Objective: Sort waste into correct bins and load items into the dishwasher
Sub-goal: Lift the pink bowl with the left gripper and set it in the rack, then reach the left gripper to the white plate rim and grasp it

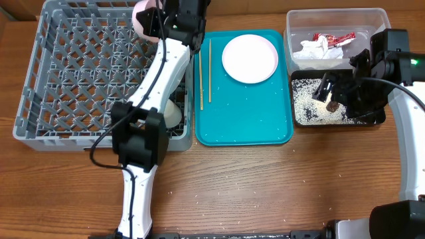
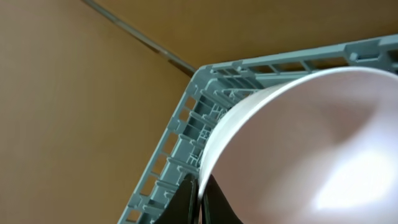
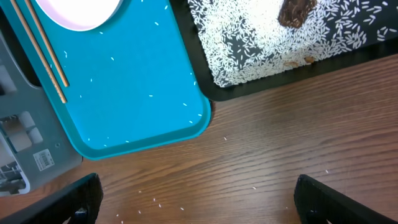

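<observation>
My left gripper (image 2: 200, 202) is shut on the rim of a white bowl (image 2: 311, 149) and holds it over the back right corner of the grey dish rack (image 2: 180, 134). From overhead the bowl (image 1: 142, 18) hangs above the rack (image 1: 80, 73). Another white dish (image 1: 174, 114) sits in the rack's front right. A white plate (image 1: 250, 58) and wooden chopsticks (image 1: 204, 70) lie on the teal tray (image 1: 242, 113). My right gripper (image 1: 335, 89) is open and empty over the black tray (image 1: 378, 118), which holds rice and a brown lump (image 1: 330, 104). The clear tub (image 1: 332, 20) holds the red wrapper (image 1: 335, 38) and napkin (image 1: 312, 50).
In the right wrist view my open fingers (image 3: 199, 199) frame bare wooden table with scattered rice grains, in front of the teal tray (image 3: 137, 74) and black tray (image 3: 249, 93). The left arm (image 1: 156, 79) stretches across the rack's right side.
</observation>
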Controlling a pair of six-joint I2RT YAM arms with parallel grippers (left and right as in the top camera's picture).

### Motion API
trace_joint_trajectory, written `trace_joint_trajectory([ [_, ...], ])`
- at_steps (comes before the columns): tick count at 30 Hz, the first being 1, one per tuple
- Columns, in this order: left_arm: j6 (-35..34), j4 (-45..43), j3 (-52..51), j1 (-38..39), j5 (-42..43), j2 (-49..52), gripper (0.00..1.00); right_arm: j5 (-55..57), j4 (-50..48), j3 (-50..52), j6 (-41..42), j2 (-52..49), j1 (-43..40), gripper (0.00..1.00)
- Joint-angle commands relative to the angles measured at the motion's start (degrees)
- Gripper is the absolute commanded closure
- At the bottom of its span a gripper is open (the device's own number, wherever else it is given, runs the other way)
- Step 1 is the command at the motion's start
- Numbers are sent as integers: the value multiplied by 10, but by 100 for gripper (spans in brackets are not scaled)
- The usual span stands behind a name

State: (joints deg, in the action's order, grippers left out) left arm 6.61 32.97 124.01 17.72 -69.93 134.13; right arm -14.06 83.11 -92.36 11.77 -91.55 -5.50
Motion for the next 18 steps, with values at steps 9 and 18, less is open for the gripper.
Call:
trace_joint_trajectory([
  [9,81,26,0,29,-61,53,96,5,-3,-10,-2,9,0,0],
  [18,80,26,-1,58,-50,53,83,5,-3,-10,-2,9,0,0],
])
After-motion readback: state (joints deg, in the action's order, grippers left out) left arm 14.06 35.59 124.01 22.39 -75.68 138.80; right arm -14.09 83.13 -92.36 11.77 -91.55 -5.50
